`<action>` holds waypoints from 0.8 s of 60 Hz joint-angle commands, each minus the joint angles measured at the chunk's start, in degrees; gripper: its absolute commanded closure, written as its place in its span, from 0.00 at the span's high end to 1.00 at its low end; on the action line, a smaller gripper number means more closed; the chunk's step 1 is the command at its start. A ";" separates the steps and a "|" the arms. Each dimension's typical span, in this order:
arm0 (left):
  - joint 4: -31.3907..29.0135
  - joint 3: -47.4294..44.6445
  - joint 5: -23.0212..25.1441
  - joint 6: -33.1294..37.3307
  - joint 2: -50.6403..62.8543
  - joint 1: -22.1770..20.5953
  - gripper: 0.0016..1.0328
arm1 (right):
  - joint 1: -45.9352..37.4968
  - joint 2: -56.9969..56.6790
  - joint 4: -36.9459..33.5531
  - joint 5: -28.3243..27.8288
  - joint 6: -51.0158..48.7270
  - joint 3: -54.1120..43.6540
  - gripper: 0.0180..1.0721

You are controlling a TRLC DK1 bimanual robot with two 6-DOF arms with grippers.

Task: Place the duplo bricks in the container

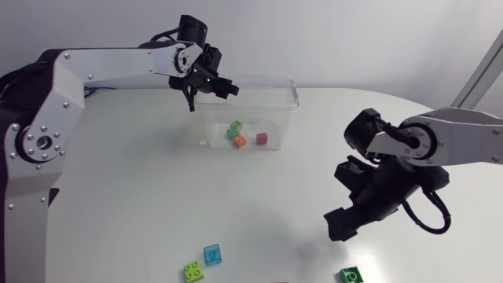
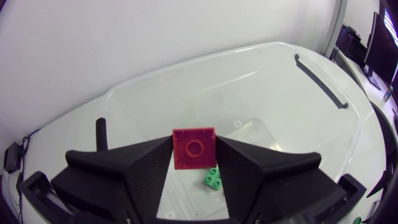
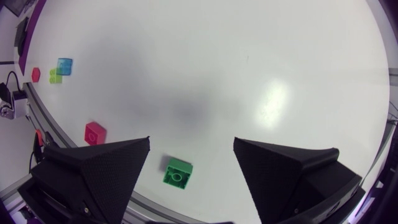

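Observation:
A clear plastic container stands at the back middle of the table. My left gripper hangs over its left end, shut on a red brick that sits flat between the fingertips, above the container. Inside lie two green bricks, an orange brick and a red brick; the left wrist view shows only one green one. My right gripper is open above the front right of the table, with a green brick on the table below its gap.
Loose bricks lie near the table's front edge: a lime one and a blue one together, a green one, and a pink-red one beside the right gripper's finger. The table edge runs close in front of them.

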 commanded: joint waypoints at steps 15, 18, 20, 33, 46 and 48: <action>-5.55 8.85 -0.74 -1.33 5.18 -0.15 0.74 | 0.80 6.86 -3.26 -3.19 0.71 -1.93 0.93; -6.08 9.12 -1.01 -1.33 5.18 -0.15 0.81 | 0.97 7.65 -3.35 -3.28 0.71 -2.11 0.93; -6.25 9.12 -1.01 -1.33 5.09 -0.06 0.83 | 1.24 8.00 -3.35 -3.28 0.80 -2.19 0.93; -6.34 8.77 -1.01 -1.42 4.65 -0.06 0.85 | 0.80 8.88 -3.87 -3.90 0.97 -3.07 0.93; -6.25 9.29 -0.92 -1.42 4.04 -0.68 0.85 | 0.09 9.50 -4.05 -4.51 1.50 -4.13 0.90; -6.25 9.56 -1.01 -1.42 4.04 -0.77 0.85 | -0.26 9.85 -4.14 -4.51 1.50 -4.13 0.90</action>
